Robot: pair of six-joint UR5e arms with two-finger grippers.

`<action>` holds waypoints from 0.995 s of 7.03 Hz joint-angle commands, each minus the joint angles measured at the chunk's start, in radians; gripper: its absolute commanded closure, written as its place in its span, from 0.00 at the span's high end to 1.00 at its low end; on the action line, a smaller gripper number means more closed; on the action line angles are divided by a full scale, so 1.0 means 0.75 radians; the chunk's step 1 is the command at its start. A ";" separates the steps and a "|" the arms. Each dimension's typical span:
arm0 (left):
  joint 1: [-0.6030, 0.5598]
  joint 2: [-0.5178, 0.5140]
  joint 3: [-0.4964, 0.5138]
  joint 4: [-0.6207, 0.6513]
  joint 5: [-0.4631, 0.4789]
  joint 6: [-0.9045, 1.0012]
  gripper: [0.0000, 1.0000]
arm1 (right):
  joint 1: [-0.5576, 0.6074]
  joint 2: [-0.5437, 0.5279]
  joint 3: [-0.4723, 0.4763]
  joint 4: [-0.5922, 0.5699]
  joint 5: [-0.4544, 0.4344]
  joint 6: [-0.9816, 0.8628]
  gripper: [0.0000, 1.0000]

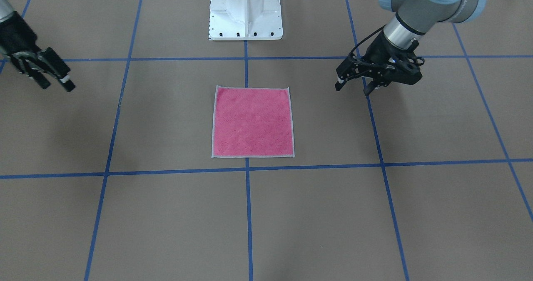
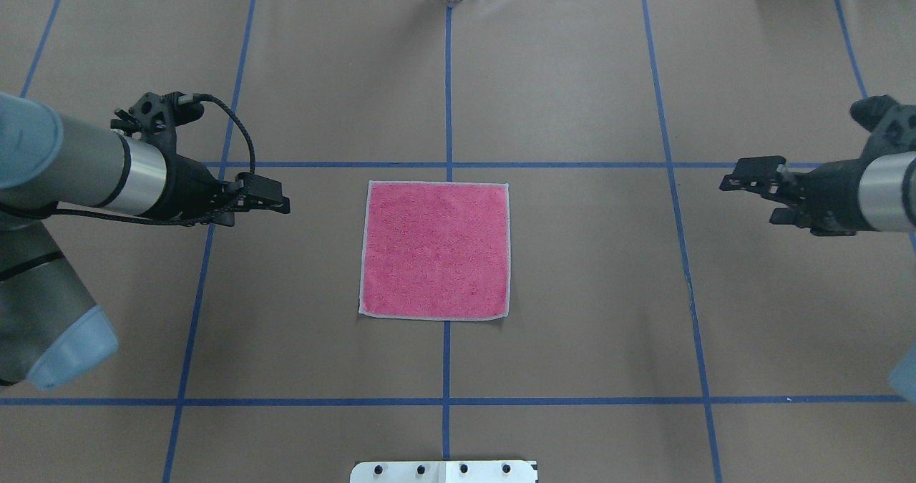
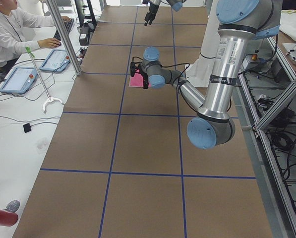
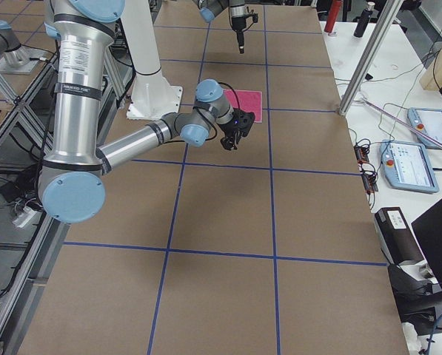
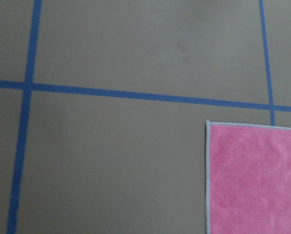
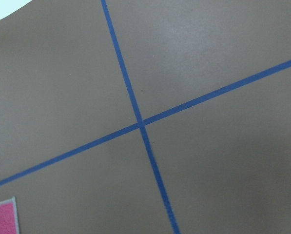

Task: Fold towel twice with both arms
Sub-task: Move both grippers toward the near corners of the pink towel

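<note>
The towel (image 1: 253,122) lies flat and unfolded, pink face up with light grey edging, at the middle of the brown table (image 2: 435,249). My left gripper (image 1: 354,88) is open and empty, hovering off the towel's side on the robot's left (image 2: 280,204). My right gripper (image 1: 56,84) is open and empty, farther out on the opposite side (image 2: 751,198). The left wrist view shows one towel corner (image 5: 255,180). The right wrist view shows only a small corner of the towel (image 6: 1,219). Neither gripper touches the towel.
The white bolted pedestal base (image 1: 245,14) stands behind the towel on the robot's side. Blue tape lines (image 2: 447,401) grid the brown table cover. An operator (image 3: 11,32) sits at a side bench with tablets, beyond a metal post (image 3: 63,37).
</note>
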 commanded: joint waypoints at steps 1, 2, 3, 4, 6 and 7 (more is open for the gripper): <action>0.167 -0.034 0.006 -0.079 0.198 -0.266 1.00 | -0.239 0.109 -0.001 -0.013 -0.231 0.363 0.96; 0.228 -0.060 0.006 -0.079 0.265 -0.385 1.00 | -0.326 0.158 -0.017 -0.017 -0.333 0.502 0.96; 0.318 -0.077 0.012 -0.077 0.367 -0.412 1.00 | -0.410 0.274 -0.034 -0.150 -0.467 0.617 0.96; 0.360 -0.083 0.022 -0.079 0.415 -0.457 1.00 | -0.451 0.449 -0.044 -0.395 -0.477 0.713 0.92; 0.366 -0.081 0.026 -0.079 0.419 -0.464 1.00 | -0.521 0.649 -0.164 -0.546 -0.497 0.884 0.77; 0.366 -0.083 0.045 -0.079 0.419 -0.466 1.00 | -0.556 0.672 -0.199 -0.546 -0.542 0.914 0.79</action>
